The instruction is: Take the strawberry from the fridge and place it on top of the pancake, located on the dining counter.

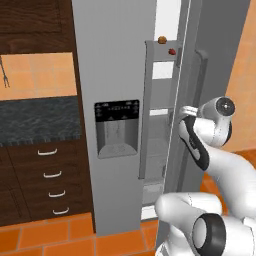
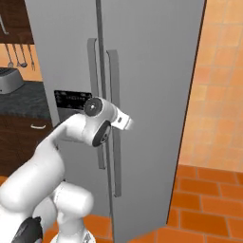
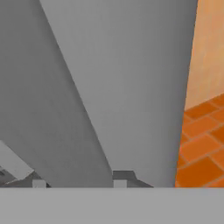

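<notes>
Early days for you: fridge [image 1: 120, 75] door ajar, strawberry [image 1: 172, 51] sitting on shelf inside. Fingers [image 3: 81, 183] against door handle [image 2: 114, 123], can't tell if clenched. Fetch and pancake drop-off remain.

Grey steel fridge [image 3: 127, 87] door surface close ahead, a long vertical handle [image 3: 52, 109] crossing it; orange tiled floor [image 3: 199, 144] and peach wall [image 3: 210, 48] at right.
</notes>
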